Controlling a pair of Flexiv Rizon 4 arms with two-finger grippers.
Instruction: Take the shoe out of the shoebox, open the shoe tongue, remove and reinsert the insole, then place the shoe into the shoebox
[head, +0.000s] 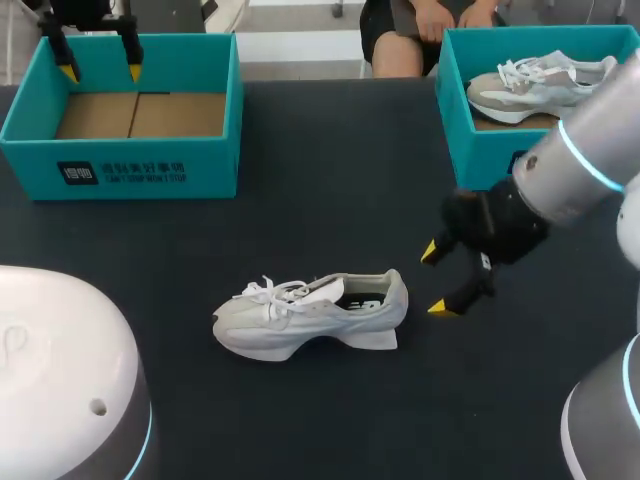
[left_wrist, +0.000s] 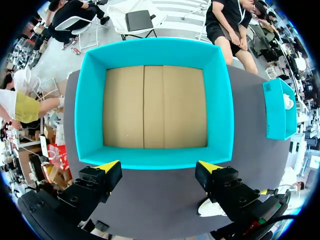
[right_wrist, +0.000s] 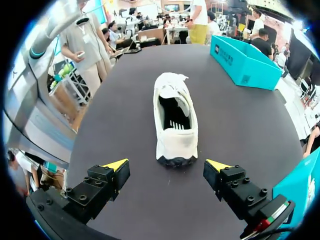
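White shoe (right_wrist: 175, 120), heel apparently nearest, lies ahead of right fingers (right_wrist: 116, 164) (apart); left fingers (left_wrist: 108, 166) apart.

The teal shoebox (head: 215, 150) front carries a dark logo (head: 77, 173) and small print (head: 143, 172), not legible.

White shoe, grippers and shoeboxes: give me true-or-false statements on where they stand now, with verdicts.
The white shoe lies on the table, outside both boxes. True.
The right gripper is shut on the shoe's heel. False: it is open, just behind the heel, not touching.
The left shoebox holds a shoe. False: only its cardboard floor shows.
The left gripper is open, holding nothing. True.
The right shoebox holds a second shoe. True.
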